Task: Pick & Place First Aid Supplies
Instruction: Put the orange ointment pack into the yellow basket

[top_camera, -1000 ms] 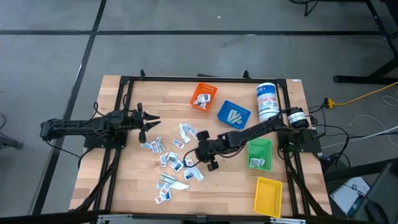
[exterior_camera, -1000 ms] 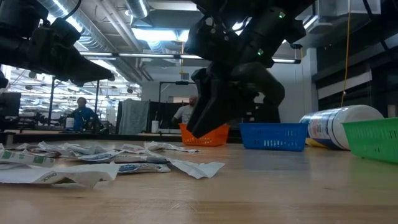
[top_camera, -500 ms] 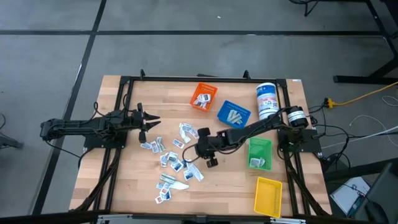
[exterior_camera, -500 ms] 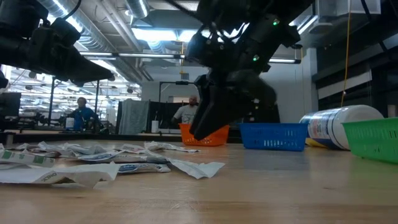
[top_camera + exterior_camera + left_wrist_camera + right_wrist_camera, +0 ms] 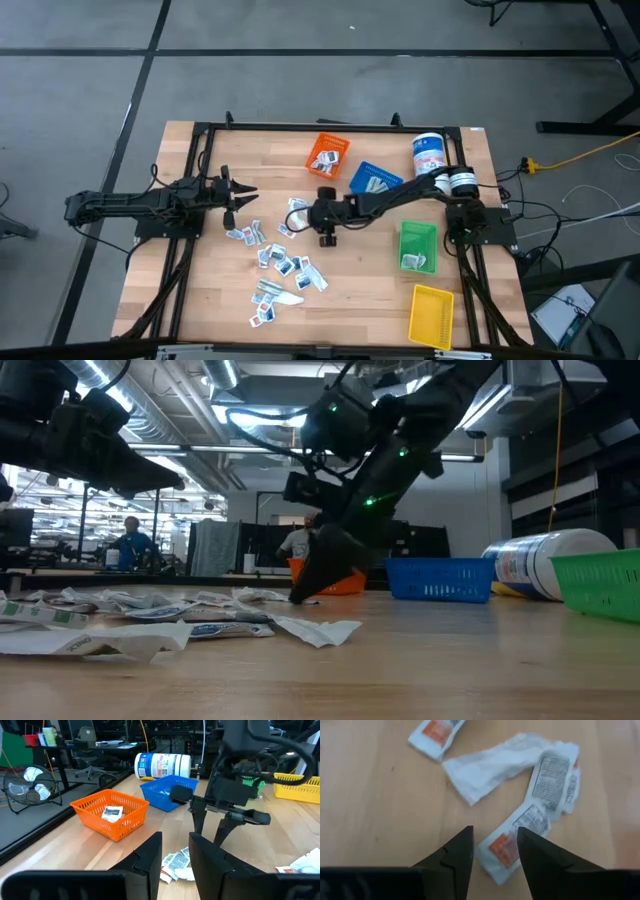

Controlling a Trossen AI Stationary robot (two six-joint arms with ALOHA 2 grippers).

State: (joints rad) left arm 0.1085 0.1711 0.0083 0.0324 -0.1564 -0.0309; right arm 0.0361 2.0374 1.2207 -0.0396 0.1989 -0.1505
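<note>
Left gripper (image 5: 240,196) waits at the table's 9 o'clock side, fingers slightly parted and holding nothing; we take it as idle. The first aid packets (image 5: 281,262) lie scattered from table centre toward 6 o'clock, many overlapping, with some already in the bins.

Right gripper (image 5: 305,212) is well nearer the work: it reaches from 3 o'clock across to the centre, poised low over the top cluster of the scatter, fingers spread and empty. In the right wrist view the red-print packet (image 5: 517,839) lies directly ahead, its near end showing in the gap between the spread fingers, long axis slanted across that gap. A crumpled white wrapper (image 5: 495,762) lies just beyond it, touching the same cluster.

We judge the coming move turns on that slant: a straight descent should straddle the packet's near end. Orange bin (image 5: 326,155) sits at 12 o'clock from the gripper, blue bin (image 5: 374,181) toward 2 o'clock, both near.
</note>
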